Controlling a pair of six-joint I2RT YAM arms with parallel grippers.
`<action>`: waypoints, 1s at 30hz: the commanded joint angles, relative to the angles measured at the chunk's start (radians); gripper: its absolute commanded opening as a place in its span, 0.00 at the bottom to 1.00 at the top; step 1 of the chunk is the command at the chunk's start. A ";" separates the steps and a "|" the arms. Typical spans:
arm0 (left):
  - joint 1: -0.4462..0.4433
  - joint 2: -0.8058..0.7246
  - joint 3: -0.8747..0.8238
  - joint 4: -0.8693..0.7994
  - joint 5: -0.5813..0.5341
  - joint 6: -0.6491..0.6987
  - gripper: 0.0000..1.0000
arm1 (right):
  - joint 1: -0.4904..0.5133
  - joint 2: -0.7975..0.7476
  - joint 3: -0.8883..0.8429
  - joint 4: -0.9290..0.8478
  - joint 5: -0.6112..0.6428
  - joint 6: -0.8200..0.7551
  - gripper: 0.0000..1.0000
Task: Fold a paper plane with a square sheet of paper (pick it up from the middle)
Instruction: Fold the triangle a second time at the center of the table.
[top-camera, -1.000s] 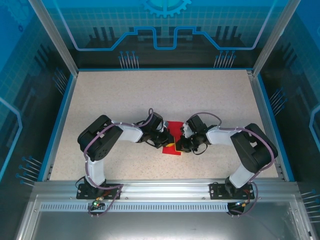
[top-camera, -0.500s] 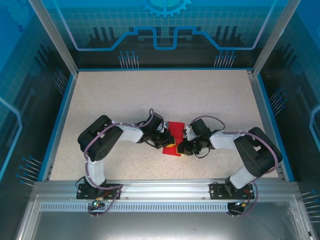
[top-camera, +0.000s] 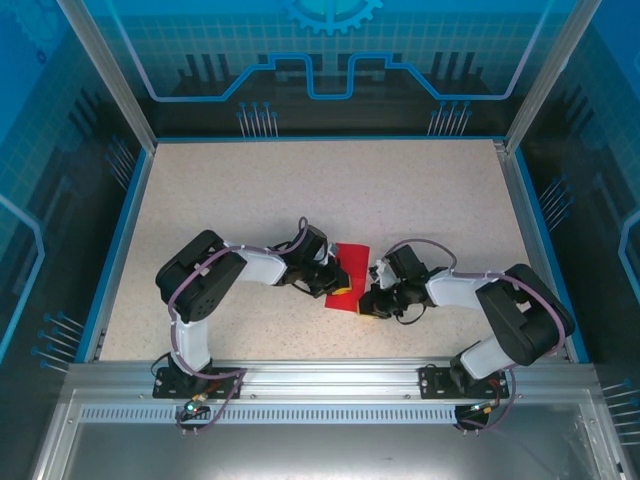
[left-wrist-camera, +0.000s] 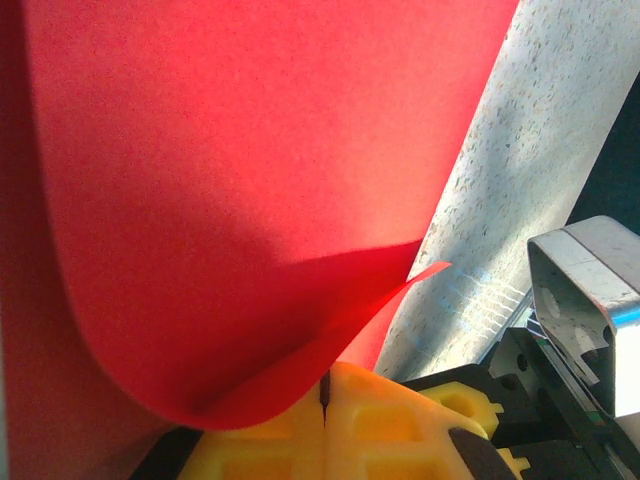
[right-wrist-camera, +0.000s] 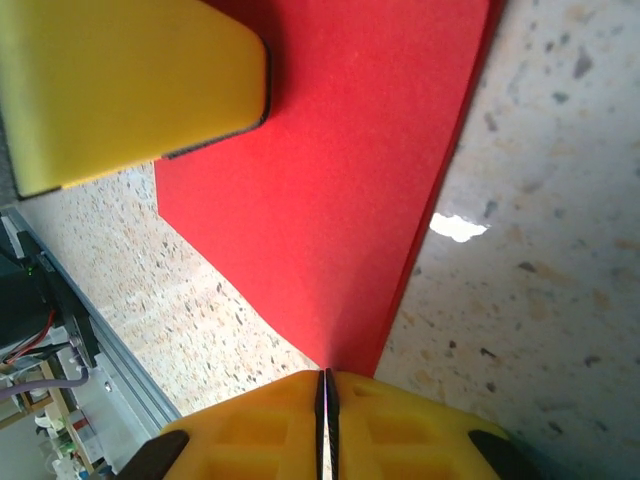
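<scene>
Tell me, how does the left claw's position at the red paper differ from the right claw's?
The left gripper pinches the square sheet of paper where it bows up in a curl; the right gripper is slightly open at a flat, pointed tip of it on the table. From above, the left gripper sits over the sheet's left part, the right gripper at its near right corner. Both have yellow fingers, but only the left's are shut on the paper.

Nothing readable anywhere, folks. Closest thing to a sign is the pale blue gear emblem (top-camera: 333, 10) on the translucent blue back panel (top-camera: 420, 45). The thin bright red square sheet of paper (top-camera: 351, 256) is plain.
</scene>
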 joint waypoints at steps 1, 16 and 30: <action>-0.006 0.049 -0.005 -0.103 -0.040 0.034 0.00 | -0.018 -0.029 -0.025 -0.089 -0.008 0.012 0.13; -0.006 0.049 0.001 -0.100 -0.029 0.040 0.00 | -0.026 0.011 0.088 -0.014 -0.004 0.062 0.16; -0.006 -0.024 0.023 -0.083 0.001 0.055 0.06 | -0.025 0.115 0.018 -0.041 0.063 0.039 0.09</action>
